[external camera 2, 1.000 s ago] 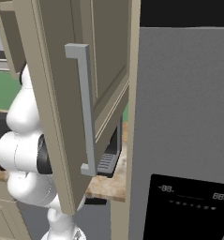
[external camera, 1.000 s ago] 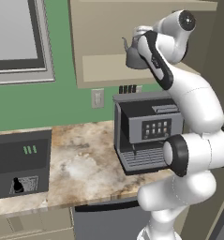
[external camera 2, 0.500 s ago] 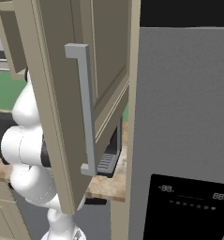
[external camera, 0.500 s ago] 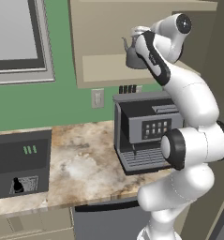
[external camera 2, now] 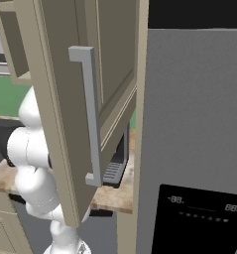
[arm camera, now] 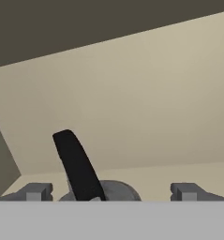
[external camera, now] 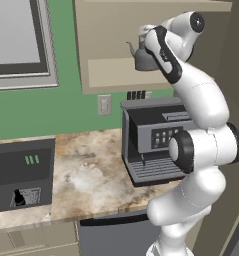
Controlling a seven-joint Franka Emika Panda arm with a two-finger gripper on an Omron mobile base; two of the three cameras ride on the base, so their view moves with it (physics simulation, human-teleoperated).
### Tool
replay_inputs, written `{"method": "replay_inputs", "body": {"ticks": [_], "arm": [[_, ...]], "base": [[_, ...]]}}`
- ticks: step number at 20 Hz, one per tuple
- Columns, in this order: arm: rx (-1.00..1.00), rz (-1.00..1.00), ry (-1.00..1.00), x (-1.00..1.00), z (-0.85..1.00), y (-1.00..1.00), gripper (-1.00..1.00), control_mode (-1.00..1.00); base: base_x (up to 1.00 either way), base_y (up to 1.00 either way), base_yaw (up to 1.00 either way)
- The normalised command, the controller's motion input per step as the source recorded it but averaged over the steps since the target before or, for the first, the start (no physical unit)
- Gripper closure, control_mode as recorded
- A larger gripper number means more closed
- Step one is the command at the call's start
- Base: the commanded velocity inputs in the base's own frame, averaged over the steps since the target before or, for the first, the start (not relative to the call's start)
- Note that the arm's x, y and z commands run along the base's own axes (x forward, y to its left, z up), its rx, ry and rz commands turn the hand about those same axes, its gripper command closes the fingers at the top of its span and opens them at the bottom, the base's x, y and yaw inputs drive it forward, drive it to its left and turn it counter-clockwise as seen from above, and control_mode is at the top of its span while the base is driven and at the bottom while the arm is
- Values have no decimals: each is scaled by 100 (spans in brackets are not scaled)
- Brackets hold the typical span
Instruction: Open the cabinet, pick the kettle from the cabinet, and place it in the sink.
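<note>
The cabinet (external camera 2: 55, 99) stands open, its door swung wide with the long bar handle (external camera 2: 90, 114) facing outward. Inside, the kettle (external camera: 143, 56) sits on the shelf, directly below and between the jaws of the gripper (arm camera: 111, 190), which stand fully apart and hold nothing. The kettle's dark loop handle (arm camera: 76, 164) rises closer to one fingertip than the other. Risk noted: closing from this offset could catch the handle unevenly, tipping the kettle or knocking it deeper into the cabinet. The coffee machine (external camera: 158, 140) stands beneath, in any drop path.
</note>
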Motion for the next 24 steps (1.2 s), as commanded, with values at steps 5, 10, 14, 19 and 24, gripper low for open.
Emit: {"method": "replay_inputs", "body": {"ticks": [5, 10, 14, 19, 24], "arm": [[0, 4, 0, 4, -12, 5, -100, -100], [0, 3, 0, 0, -13, 2, -100, -100], [0, 1, 0, 0, -11, 9, 100, -100], [0, 0, -2, 0, -8, 10, 100, -100], [0, 0, -2, -2, -8, 4, 100, -100]], "base": [[0, 0, 0], [0, 0, 0], [0, 0, 0], [0, 0, 0], [0, 0, 0]]}}
